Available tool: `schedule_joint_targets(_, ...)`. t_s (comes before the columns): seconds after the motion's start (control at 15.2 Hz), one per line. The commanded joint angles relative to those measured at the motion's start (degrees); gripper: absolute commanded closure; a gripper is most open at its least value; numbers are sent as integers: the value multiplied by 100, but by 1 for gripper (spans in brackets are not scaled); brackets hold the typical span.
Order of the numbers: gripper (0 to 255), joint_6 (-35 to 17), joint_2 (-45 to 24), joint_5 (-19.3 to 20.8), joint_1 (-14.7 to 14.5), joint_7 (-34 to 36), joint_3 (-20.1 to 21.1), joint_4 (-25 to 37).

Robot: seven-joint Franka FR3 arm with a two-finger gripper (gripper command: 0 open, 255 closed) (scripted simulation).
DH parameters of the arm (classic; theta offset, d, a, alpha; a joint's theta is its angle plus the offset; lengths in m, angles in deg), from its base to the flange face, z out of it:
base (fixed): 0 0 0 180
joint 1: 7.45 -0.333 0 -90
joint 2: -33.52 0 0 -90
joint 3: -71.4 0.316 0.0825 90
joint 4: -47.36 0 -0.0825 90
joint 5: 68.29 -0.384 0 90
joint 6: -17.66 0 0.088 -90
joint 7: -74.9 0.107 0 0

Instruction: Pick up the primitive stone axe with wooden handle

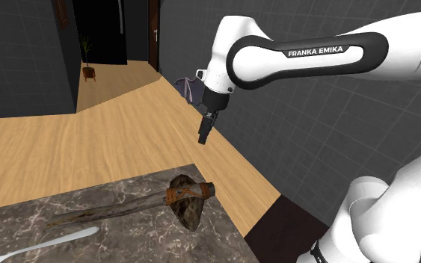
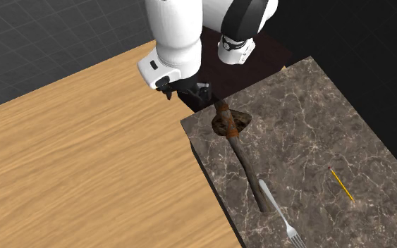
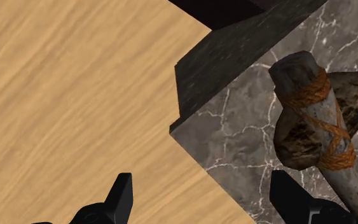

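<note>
One axe point(image 1: 188, 200), one fork point(image 2: 281, 215), one yellow stick point(image 2: 342, 184), one plant point(image 1: 87, 54).

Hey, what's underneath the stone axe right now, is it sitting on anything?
The axe lies flat on the dark veined countertop, with its head near the corner. Nothing else shows beneath it, though the patch directly under the head and handle is covered.

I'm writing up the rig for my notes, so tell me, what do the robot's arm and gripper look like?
The arm has rounded white shells with dark bands at its joints. One dark band carries white lettering reading FRANKA EMIKA. The gripper is all black, with two slim fingers that taper to wedge-like tips.
</note>
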Motion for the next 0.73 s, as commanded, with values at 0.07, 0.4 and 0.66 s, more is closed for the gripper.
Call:
schedule_joint_targets(0.07, 0, -156, -407, -91, -205, -324, 140, 196)
schedule_joint_targets(0.4, 0, -328, -1015, -202, -514, -842, 392, 535)
schedule_joint_targets(0.66, 0, -434, -1456, -257, -750, -1236, 616, 791)
